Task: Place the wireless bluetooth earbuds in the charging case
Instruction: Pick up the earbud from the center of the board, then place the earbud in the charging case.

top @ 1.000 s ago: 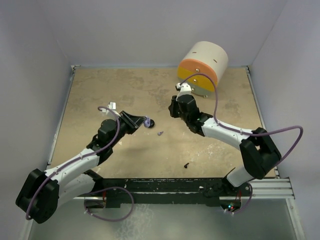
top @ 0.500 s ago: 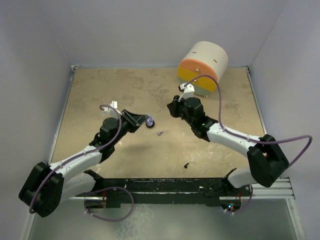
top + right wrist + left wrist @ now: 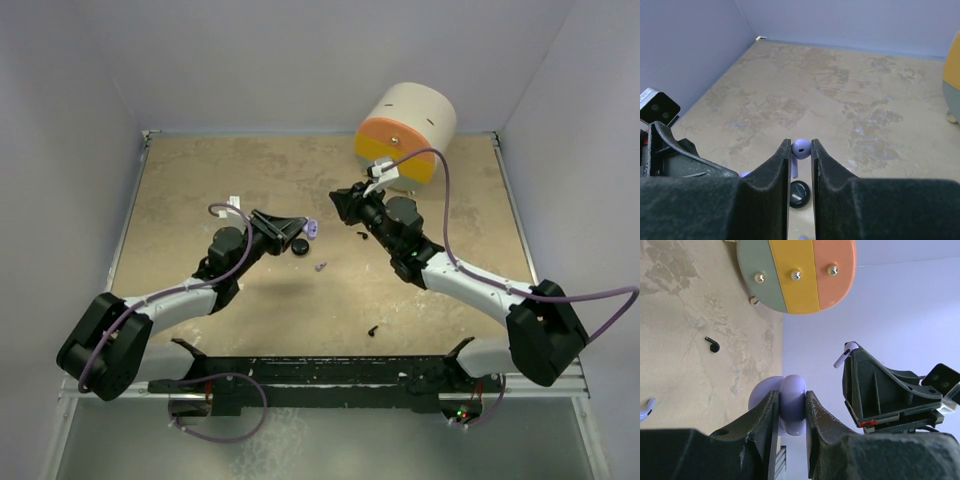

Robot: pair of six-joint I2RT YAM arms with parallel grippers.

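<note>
My left gripper (image 3: 300,231) is shut on the lilac rounded charging case (image 3: 792,405), held above the table; the case also shows in the top view (image 3: 312,229). My right gripper (image 3: 339,205) faces it from a short way off, shut on a lilac earbud (image 3: 801,148), whose stem hangs down. In the left wrist view that earbud (image 3: 846,351) sticks out of the right gripper's tip. A second lilac earbud (image 3: 321,267) lies on the table below the case. Black earbuds lie under the right arm (image 3: 360,236) and near the front (image 3: 372,329).
A black round puck (image 3: 298,246) lies on the table under the left gripper, also seen in the right wrist view (image 3: 800,193). A large cylinder with an orange, yellow and teal end (image 3: 405,130) lies at the back right. Pale walls close in three sides.
My left gripper has moved right and a little back with the case. My right gripper has turned and moved left toward it, uncovering a black earbud on the table.
</note>
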